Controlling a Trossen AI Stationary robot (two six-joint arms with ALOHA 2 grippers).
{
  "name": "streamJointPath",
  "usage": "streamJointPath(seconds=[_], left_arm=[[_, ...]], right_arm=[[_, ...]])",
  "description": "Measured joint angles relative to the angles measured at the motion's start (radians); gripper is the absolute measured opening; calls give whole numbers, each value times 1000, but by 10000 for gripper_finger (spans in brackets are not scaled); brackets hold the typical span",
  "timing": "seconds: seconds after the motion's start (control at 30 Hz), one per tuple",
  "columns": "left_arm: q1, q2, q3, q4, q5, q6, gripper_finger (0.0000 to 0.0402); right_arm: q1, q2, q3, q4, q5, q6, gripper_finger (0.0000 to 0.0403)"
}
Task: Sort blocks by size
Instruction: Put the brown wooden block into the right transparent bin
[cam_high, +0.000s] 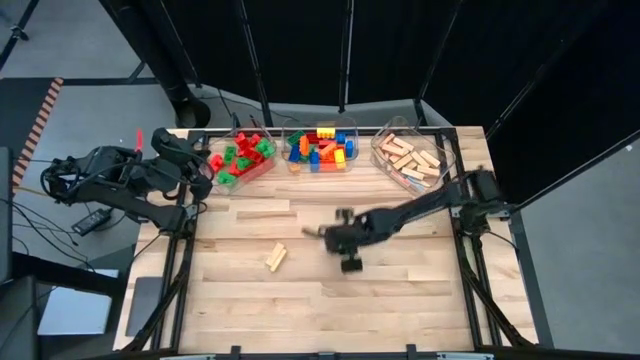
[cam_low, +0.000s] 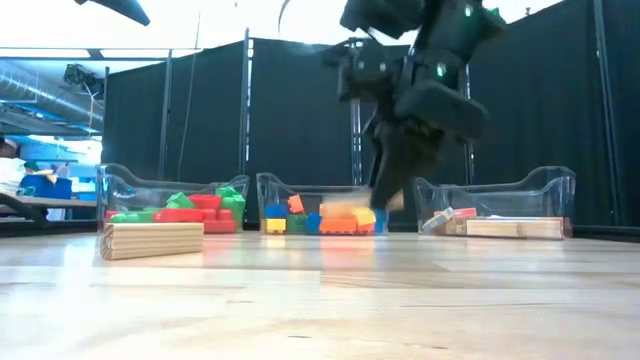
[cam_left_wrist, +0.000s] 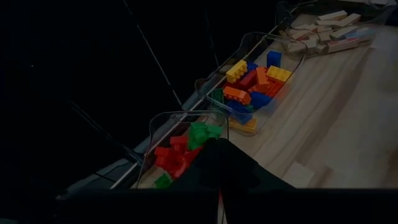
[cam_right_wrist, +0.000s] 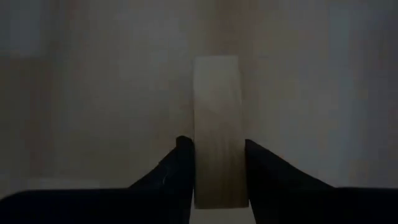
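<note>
The right gripper, at the tabletop centre, has its jaws clamped on a wooden bar. A second bar lies toward the left edge. The left gripper, jaws closed and empty, waits at the rear left corner.

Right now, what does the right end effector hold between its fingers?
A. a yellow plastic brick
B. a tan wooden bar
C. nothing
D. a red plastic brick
B: in the right wrist view, the right end effector has its two dark fingers pressed on both sides of a tan wooden bar.
</note>
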Motion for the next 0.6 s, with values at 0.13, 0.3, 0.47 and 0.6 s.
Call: streamJointPath(seconds=[0.13, 0.3, 0.47, 0.6], left_arm=[[0, 0, 0, 0, 0, 0, 4], [0, 0, 0, 0, 0, 0, 4], [0, 0, 0, 0, 0, 0, 4], [0, 0, 0, 0, -11, 0, 4]], right_arm=[[-125, -144, -12, -159, 168, 40, 119], [-349, -359, -91, -245, 284, 100, 119], [-593, -528, -187, -261, 345, 142, 119], [-732, -573, -260, -257, 340, 149, 119]])
